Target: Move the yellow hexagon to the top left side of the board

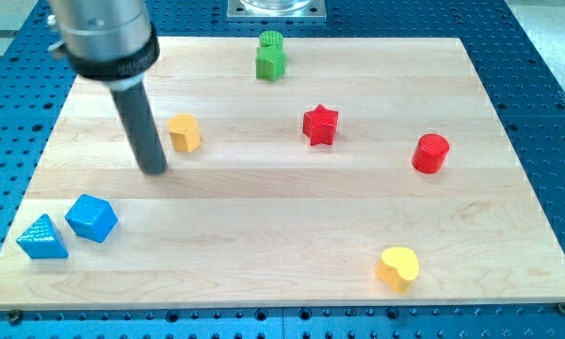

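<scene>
A pale wooden board [292,254] lay on a blue perforated table [546,113]. Near the view's top edge of the board stood a green block [271,56], its shape hard to make out. A red star [320,124] sat a little right of centre, and a red cylinder [431,153] stood farther toward the view's right. Low on the right side rested a yellow heart-shaped block [398,268]. In the view's bottom-left corner a blue cube-like block [91,217] and a blue triangle [42,237] sat just beside each other.

The yellow hexagon [184,133] stood in the upper-left part of the board, with bare wood between it and the board's top-left corner; no block lay in that stretch.

The arm carried no gripper, only a straight dark rod [139,118] hanging from a wide grey housing [102,33]. It held nothing. The tip [154,170] rested at board level just to the view's left of the yellow hexagon and slightly below it; whether the rod touched the block could not be told. The blue pair lay well below the tip.
</scene>
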You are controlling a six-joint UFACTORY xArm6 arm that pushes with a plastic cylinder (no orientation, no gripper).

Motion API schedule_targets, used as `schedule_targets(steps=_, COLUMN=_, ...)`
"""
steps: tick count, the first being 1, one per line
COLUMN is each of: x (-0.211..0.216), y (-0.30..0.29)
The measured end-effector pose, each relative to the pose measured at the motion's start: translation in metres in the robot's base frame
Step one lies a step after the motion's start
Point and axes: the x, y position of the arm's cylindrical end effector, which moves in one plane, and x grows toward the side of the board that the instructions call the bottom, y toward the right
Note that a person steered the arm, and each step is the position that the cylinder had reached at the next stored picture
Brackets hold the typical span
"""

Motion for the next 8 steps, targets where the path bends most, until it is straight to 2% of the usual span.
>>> schedule_targets(steps=1, x=-0.024, y=0.039)
schedule_targets(steps=2, x=-0.103, y=0.012)
schedule_targets(steps=3, x=-0.110, y=0.007)
schedule_targets(steps=4, x=-0.126, y=0.028)
schedule_targets(steps=5, x=-0.169, y=0.015)
schedule_targets(steps=6, x=-0.178, y=0.033)
schedule_targets(steps=7, x=-0.214, y=0.025)
schedule_targets(steps=8, x=-0.222, y=-0.039)
